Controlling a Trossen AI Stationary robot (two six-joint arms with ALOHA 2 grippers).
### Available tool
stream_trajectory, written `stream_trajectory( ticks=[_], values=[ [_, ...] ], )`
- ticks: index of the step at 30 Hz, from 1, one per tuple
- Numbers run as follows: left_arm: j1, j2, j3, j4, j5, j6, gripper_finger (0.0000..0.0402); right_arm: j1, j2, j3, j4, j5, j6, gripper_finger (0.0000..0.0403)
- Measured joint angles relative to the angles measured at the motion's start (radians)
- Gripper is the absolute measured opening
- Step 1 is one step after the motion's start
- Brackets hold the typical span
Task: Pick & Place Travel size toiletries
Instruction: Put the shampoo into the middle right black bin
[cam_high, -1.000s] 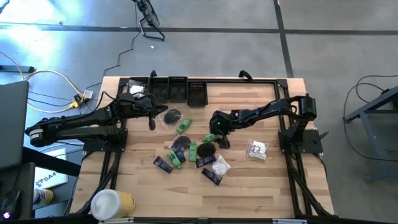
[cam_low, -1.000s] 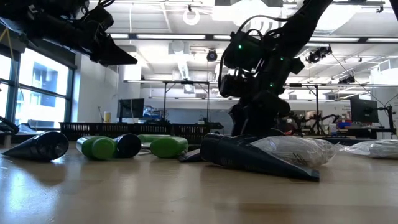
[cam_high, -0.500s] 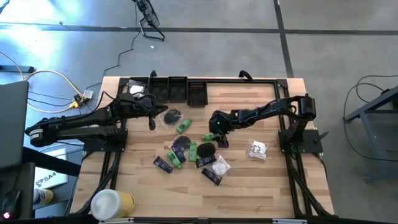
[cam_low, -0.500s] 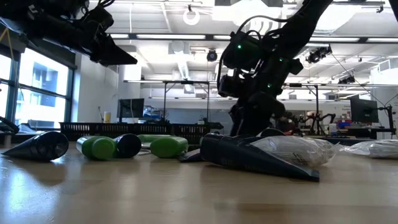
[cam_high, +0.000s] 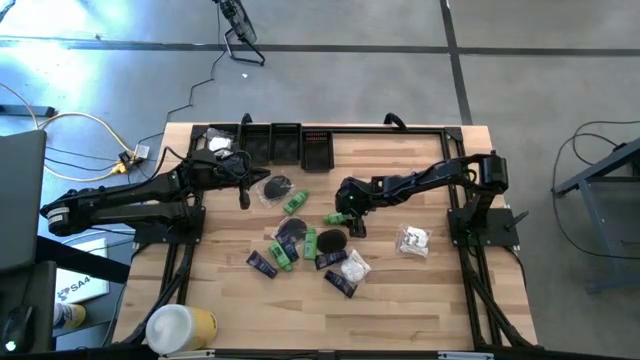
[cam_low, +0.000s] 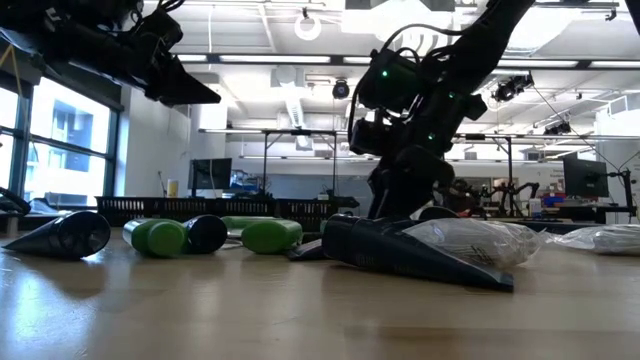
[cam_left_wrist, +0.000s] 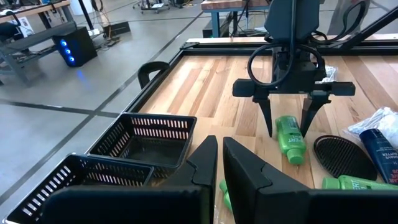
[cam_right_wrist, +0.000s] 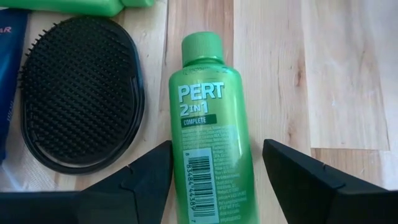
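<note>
Near the front left corner of the worktop (cam_high: 420, 300), a big white-and-yellow cylinder (cam_high: 180, 327) is lying, well apart from the rest. Further in, around mid-worktop, the toiletries are sitting in a loose cluster: dark sachets (cam_high: 262, 264), green bottles (cam_high: 281, 254), a white wrapped packet (cam_high: 354, 265) and a round black brush (cam_high: 331, 241); another wrapped packet (cam_high: 411, 240) is lying toward the right edge. Just behind the cluster, the right gripper (cam_high: 343, 214) is hanging low over a green Pert bottle (cam_right_wrist: 210, 130), fingers (cam_right_wrist: 140, 180) spread wide on either side of it, not gripping; in the wrist view the bottle is lying flat w/ its cap pointing away, the oval black brush (cam_right_wrist: 78, 118) just beside it. Toward the back left, the left gripper (cam_high: 244, 195) is hovering above the wood w/ fingers pinched together, carrying nothing. Along the back edge, black mesh baskets (cam_high: 272, 141) are standing in a row near the left corner.
</note>
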Motion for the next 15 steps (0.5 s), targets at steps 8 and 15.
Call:
stream_trajectory(
  ticks=[8,15],
  values=[
    [0.000,0.000,0.000,0.000,0.000,0.000,0.0023,0.000,0.000,0.000,-0.001,-0.003,0.018,0.0240],
    [0.000,0.000,0.000,0.000,0.000,0.000,0.0023,0.000,0.000,0.000,-0.001,-0.003,0.018,0.0240]
  ],
)
